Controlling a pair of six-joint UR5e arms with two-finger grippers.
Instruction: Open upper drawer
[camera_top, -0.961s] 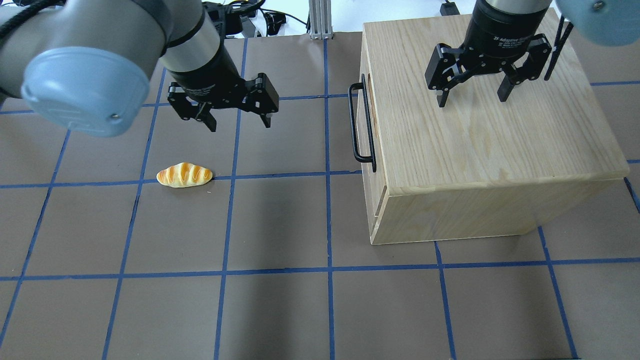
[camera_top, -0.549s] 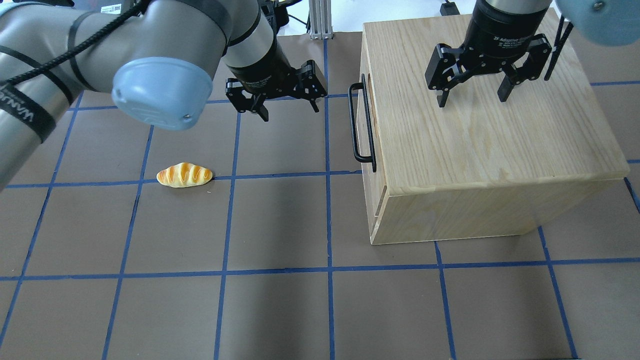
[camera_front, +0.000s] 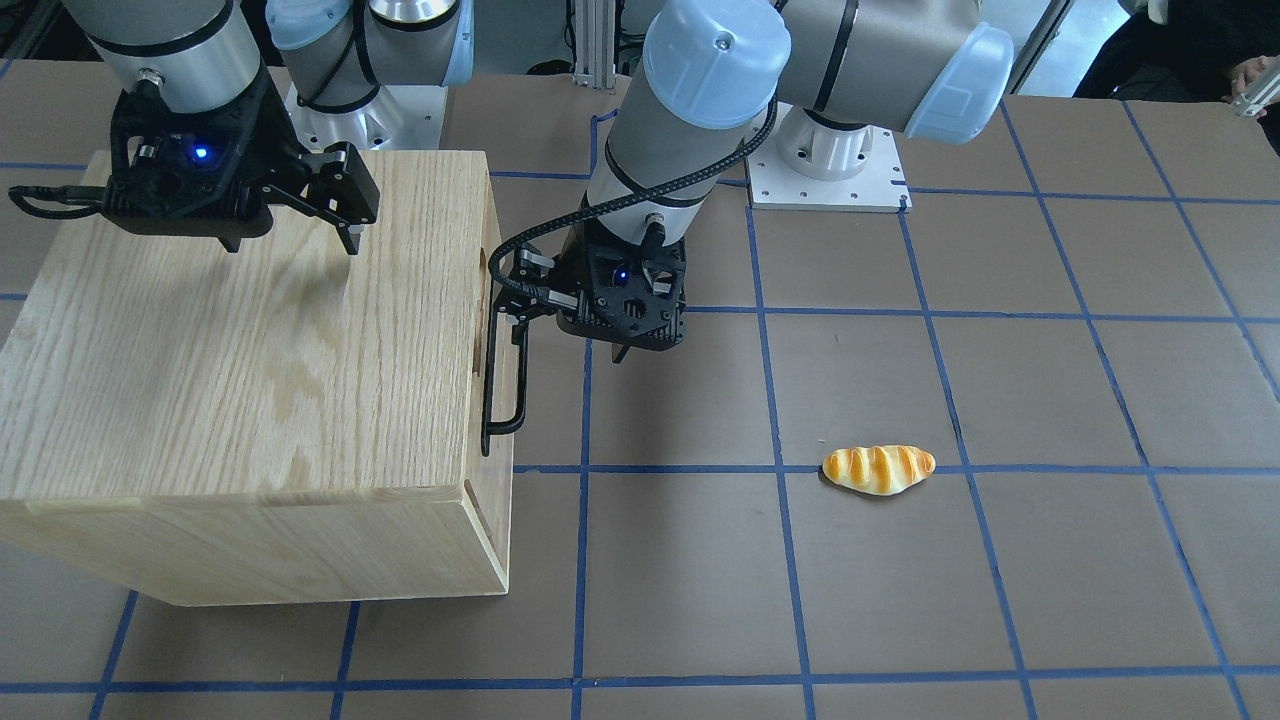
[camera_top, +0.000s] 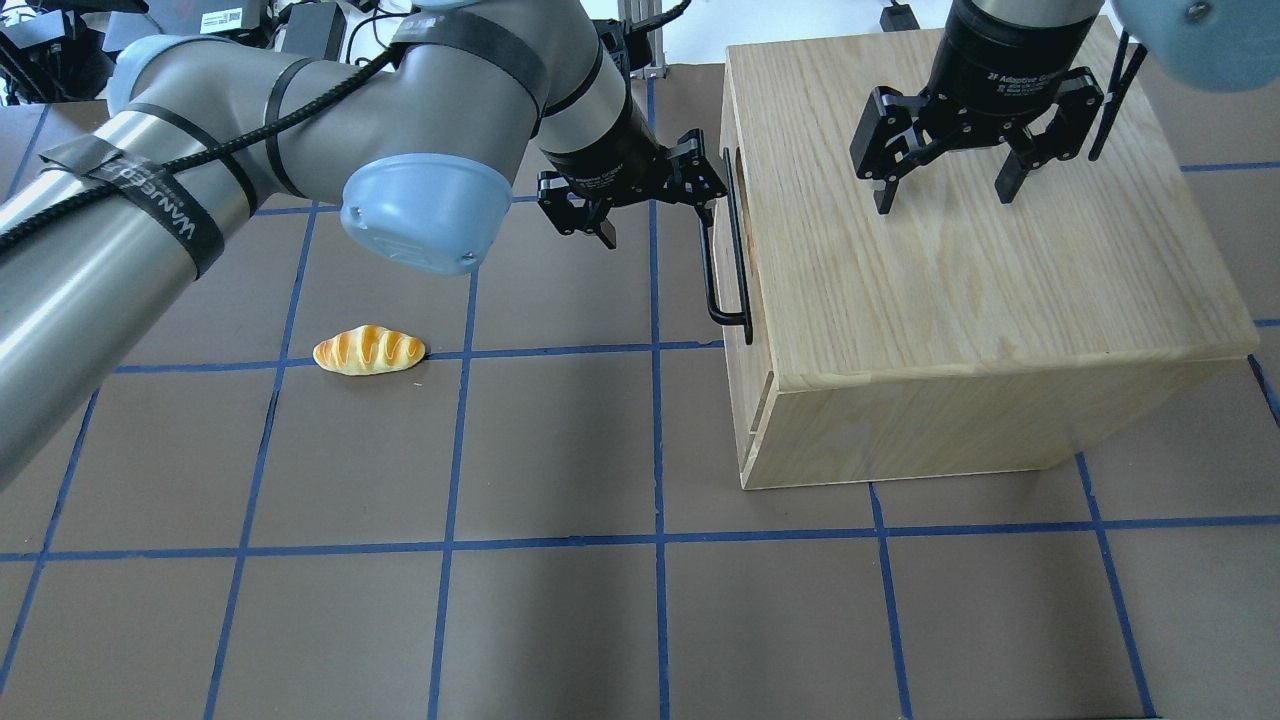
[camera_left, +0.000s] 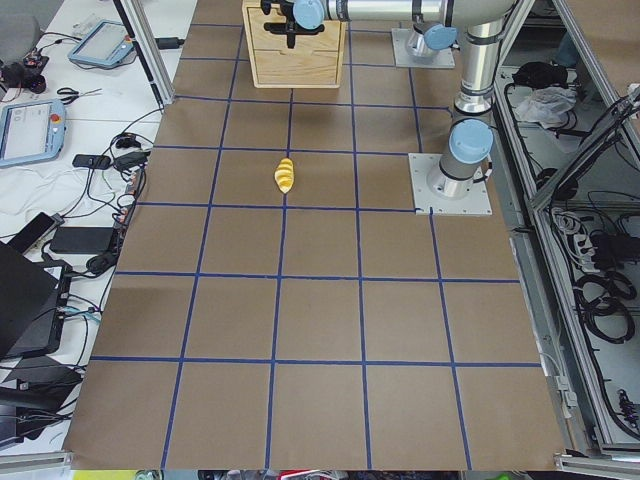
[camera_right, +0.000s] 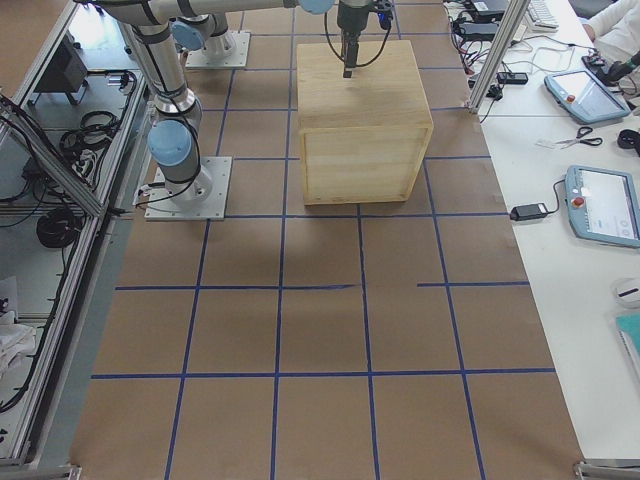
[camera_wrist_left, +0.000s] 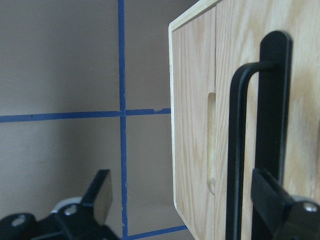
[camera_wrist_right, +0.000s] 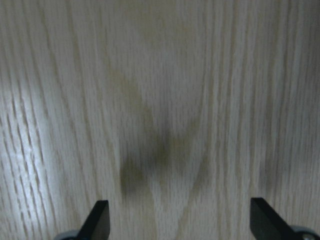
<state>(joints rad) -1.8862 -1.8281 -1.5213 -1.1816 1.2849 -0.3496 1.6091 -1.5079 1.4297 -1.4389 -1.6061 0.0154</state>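
Note:
The upper drawer is shut, its front flush with the oak cabinet. Its long black bar handle faces the table's middle and also shows in the front-facing view and the left wrist view. My left gripper is open at the handle's far end. One finger is right by the bar, the other is out over the table, and the jaws hold nothing. My right gripper is open and empty, hovering just above the cabinet's top.
A toy bread roll lies on the brown mat to the left of the cabinet, apart from both arms. The mat carries a blue tape grid. The cabinet stands on the right half of the table.
My left arm has moved a short way right, bringing its open gripper from above the bread roll's area up to the drawer handle. The right gripper, cabinet and roll have not moved.

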